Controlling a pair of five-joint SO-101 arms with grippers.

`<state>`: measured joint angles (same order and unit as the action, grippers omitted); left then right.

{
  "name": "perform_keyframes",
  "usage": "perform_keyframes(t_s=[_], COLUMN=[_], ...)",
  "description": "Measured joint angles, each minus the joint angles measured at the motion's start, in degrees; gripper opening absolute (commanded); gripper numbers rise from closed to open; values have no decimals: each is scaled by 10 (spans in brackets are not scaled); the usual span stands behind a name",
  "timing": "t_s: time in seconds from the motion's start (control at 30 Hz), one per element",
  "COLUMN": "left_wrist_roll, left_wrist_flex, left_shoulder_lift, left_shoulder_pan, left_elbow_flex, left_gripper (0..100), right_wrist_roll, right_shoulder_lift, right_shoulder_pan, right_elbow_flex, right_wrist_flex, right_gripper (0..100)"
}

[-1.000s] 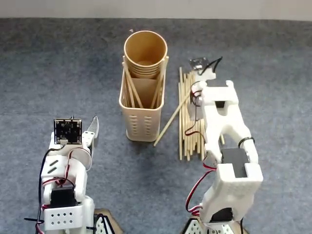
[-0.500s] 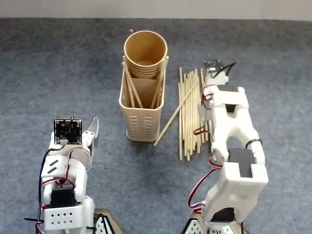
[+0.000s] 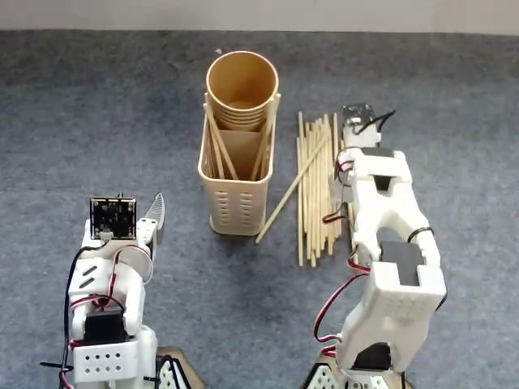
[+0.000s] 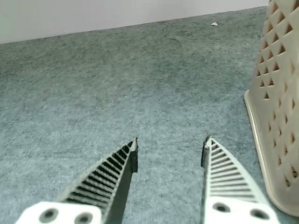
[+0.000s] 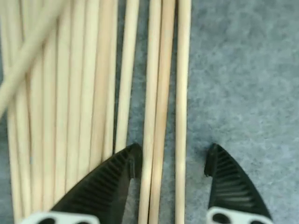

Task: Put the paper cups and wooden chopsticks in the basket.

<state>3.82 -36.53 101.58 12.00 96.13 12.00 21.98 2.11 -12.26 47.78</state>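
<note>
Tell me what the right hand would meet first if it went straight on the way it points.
The right hand would most likely meet the wooden chopsticks: the pile's outermost few lie between its open fingers, on the carpet. Depth is unclear.

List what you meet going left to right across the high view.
The left arm → basket, with the stacked paper cups standing in it → loose wooden chopsticks lying on the carpet → right arm.
</note>
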Motion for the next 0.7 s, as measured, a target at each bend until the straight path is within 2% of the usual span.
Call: perform_keyframes(t_s=[0.13, 0.23, 0.7], left_wrist_roll=[0, 0, 0], left_wrist_flex=[0, 0, 0], left_shoulder_lift=[0, 0, 0], left_shoulder_pan=[0, 0, 0], left_elbow_flex=[0, 0, 0], left_gripper=[245, 245, 245], right_wrist_roll=[0, 1, -17], right_shoulder_lift=[11, 11, -15], right_shoulder_pan=[-7, -9, -12], right_elbow_flex=[16, 21, 33], right_wrist_flex=[1, 1, 1], right_gripper=[81, 0, 4])
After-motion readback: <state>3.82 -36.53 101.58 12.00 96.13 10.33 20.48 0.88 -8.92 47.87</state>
